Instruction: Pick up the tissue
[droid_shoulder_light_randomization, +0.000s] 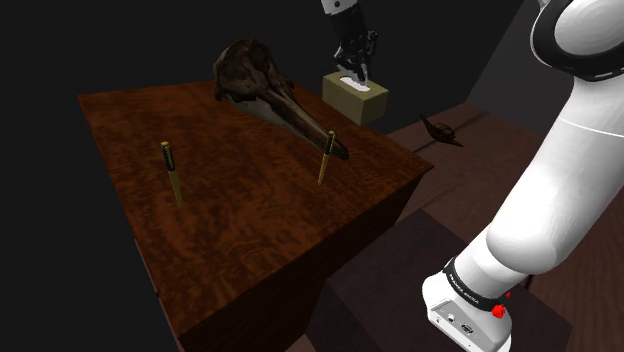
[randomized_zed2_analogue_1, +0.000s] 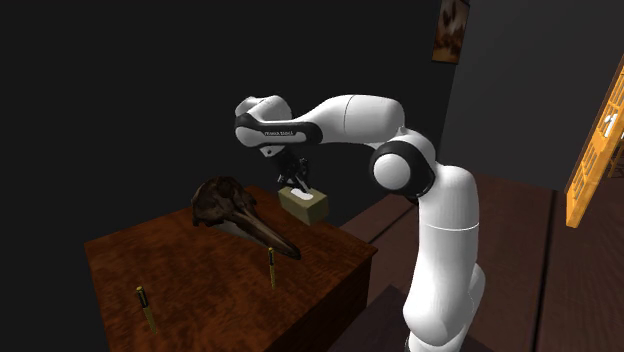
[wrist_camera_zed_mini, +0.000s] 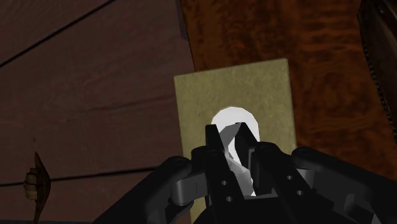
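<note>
The claw (wrist_camera_zed_mini: 230, 139) stood straight above the olive-tan tissue box (wrist_camera_zed_mini: 191, 108), its two black fingers set close on either side of the white tissue (wrist_camera_zed_mini: 233, 116) poking up through the box's top opening, so it looked clenched on that tuft. The box sat at the far corner of the dark wooden surface (droid_shoulder_light_randomization: 250, 220), just beyond the long-beaked skull (droid_shoulder_light_randomization: 262, 82), its long side running crosswise to the fingers' closing line. With the tissue directly between the fingertips, a straight pull upward seemed all the lift needed.

tissue (wrist_camera_zed_mini: 232, 116) | white, upright tuft | poking from top of tan box (wrist_camera_zed_mini: 191, 102)
</note>
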